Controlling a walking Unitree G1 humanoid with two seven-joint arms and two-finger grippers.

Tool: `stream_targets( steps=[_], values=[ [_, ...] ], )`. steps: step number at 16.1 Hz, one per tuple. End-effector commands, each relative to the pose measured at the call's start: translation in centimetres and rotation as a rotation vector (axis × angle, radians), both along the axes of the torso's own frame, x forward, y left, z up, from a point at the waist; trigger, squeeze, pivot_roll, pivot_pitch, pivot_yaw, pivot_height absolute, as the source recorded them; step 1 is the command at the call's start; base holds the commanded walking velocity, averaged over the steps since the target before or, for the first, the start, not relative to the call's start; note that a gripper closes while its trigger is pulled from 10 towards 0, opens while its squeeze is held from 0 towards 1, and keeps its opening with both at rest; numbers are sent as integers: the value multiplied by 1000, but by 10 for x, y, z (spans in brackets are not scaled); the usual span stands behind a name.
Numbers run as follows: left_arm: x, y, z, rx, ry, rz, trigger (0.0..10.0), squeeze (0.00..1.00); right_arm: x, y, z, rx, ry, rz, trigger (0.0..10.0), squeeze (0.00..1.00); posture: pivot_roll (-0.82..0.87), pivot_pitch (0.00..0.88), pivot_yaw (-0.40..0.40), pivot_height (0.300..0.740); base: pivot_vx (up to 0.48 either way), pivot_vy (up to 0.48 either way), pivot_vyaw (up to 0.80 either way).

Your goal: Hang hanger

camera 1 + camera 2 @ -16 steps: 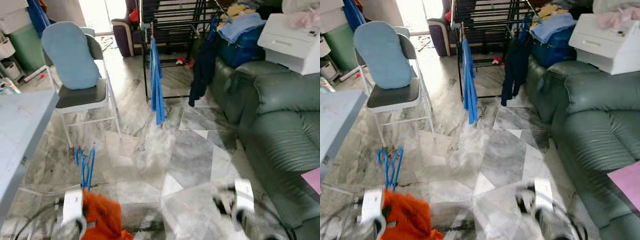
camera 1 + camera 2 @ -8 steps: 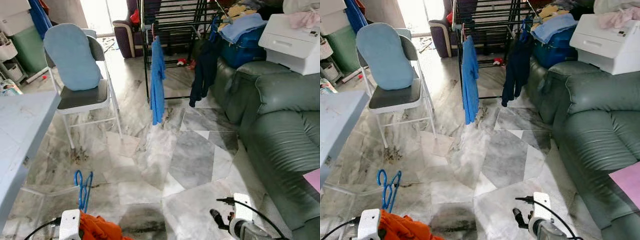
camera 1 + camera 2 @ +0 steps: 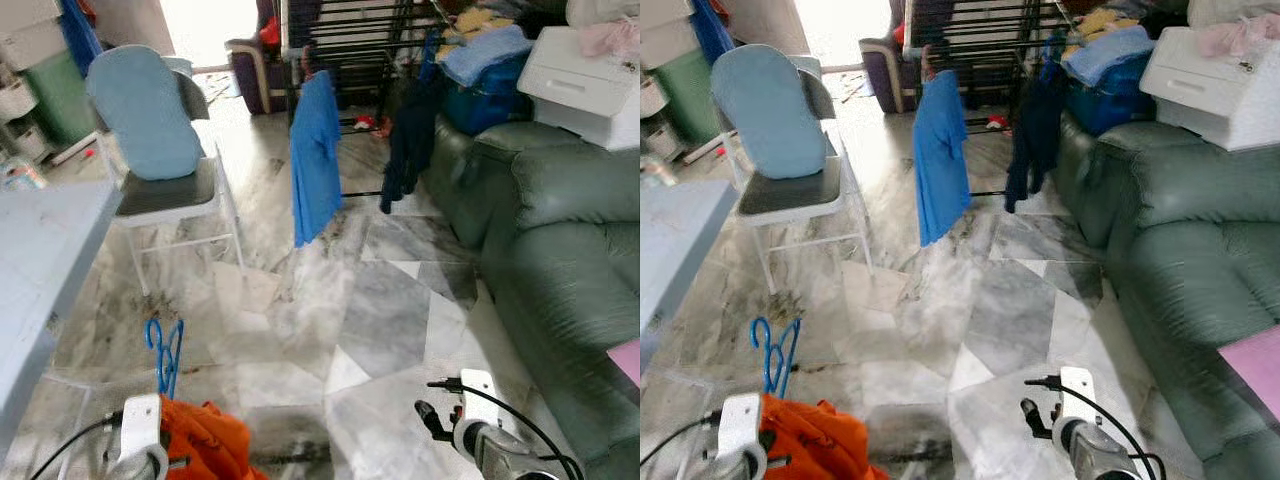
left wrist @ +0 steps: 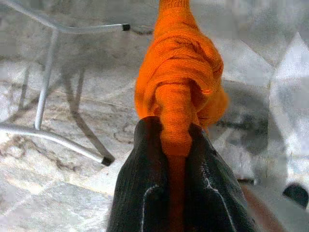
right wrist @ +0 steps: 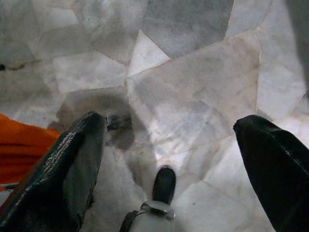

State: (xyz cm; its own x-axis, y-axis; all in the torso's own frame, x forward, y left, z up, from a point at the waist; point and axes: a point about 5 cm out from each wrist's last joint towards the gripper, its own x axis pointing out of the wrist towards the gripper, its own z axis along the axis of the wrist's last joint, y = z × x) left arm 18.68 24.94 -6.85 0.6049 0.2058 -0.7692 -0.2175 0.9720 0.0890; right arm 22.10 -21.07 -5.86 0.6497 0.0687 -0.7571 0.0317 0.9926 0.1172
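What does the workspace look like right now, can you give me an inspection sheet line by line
Surface: grey and white marble floor, stained in places.
Job's things: blue hangers with an orange garment, held low at the robot's left; black drying rack ahead with a blue shirt and a dark garment hanging.
Clutter: folding chair with a blue cushion; clothes piled behind the sofa.
Grippers: left claw shut on the orange garment; right claw open over bare floor.
Cables: black cable looping at the right wrist.
Surroundings: green sofa on the right, white box on it, light blue table on the left.
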Motion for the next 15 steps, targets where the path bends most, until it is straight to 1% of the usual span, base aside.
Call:
stream_targets(
  steps=[1,6,9,15],
  values=[
    [-2,8,2,12,-8,45,10000,0,7,5,4,-6,-16,29,10000,0,-23,0,47,740,0,0,788],
    [1,11,4,19,-8,39,10000,0,9,7,4,-2,-20,22,10000,0,-31,0,63,740,0,0,560],
    [6,9,6,18,-16,40,10000,0,11,7,6,-9,-25,22,10000,0,-36,0,61,740,0,0,0],
    [7,5,5,16,-11,42,10000,0,15,7,8,-24,-34,31,10000,0,-39,0,58,740,0,-245,0]
  ],
)
